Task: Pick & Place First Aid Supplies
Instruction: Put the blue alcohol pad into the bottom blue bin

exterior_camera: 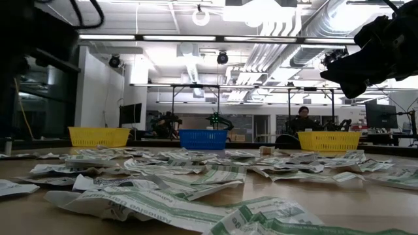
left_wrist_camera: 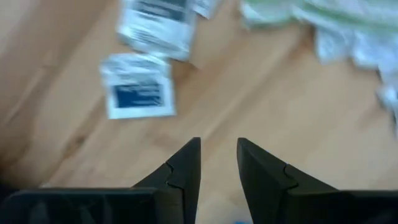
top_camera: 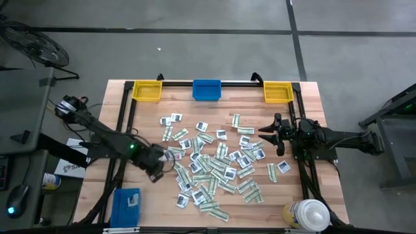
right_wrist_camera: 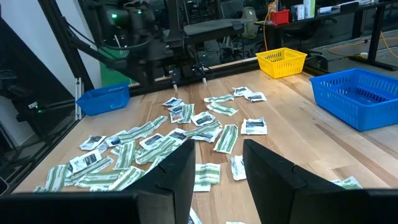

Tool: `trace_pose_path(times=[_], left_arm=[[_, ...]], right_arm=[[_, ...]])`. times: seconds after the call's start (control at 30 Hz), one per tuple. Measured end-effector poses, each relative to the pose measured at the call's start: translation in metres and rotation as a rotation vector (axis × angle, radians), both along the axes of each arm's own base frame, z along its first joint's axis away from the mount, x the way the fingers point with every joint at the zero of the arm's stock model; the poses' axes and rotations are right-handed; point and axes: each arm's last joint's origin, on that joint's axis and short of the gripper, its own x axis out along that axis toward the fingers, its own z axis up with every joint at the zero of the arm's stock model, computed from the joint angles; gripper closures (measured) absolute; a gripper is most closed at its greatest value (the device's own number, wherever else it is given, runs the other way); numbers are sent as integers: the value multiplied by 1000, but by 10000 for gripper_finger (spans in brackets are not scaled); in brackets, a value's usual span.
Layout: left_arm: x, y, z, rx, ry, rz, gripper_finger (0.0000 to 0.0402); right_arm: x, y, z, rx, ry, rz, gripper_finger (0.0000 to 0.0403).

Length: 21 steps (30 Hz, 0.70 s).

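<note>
The first aid supplies (top_camera: pixel 214 166) lie scattered flat over the middle of the wooden table: small white packets with blue marks and narrow green-and-white strips. My left gripper (top_camera: pixel 156 172) points down at the pile's left edge. It is open over bare wood (left_wrist_camera: pixel 217 144), with nothing between its fingers. A white packet with a blue mark (left_wrist_camera: pixel 138 93) lies just beyond its fingertips. My right gripper (top_camera: pixel 263 135) waits level at the table's right side, open (right_wrist_camera: pixel 214 146) and facing the pile.
Two yellow bins (top_camera: pixel 147 90) (top_camera: pixel 278 92) and a blue bin (top_camera: pixel 207 90) stand along the far edge. Another blue bin (top_camera: pixel 126 205) with a packet in it sits at the near left corner. A white-capped bottle (top_camera: pixel 305 213) stands at the near right.
</note>
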Motion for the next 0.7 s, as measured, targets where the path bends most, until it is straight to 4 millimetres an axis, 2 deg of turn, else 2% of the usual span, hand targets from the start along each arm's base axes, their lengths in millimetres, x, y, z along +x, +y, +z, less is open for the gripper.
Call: trace_pose_path(times=[0.2, 0.37, 0.7], left_arm=[[6, 22, -4, 10, 88, 123, 299], [14, 31, -13, 21, 137, 158, 288], [21, 43, -32, 49, 299, 279, 200]], right_arm=[[0, 0, 0, 0, 0, 0, 274], [0, 0, 0, 0, 0, 0, 274], [0, 0, 0, 0, 0, 0, 274]])
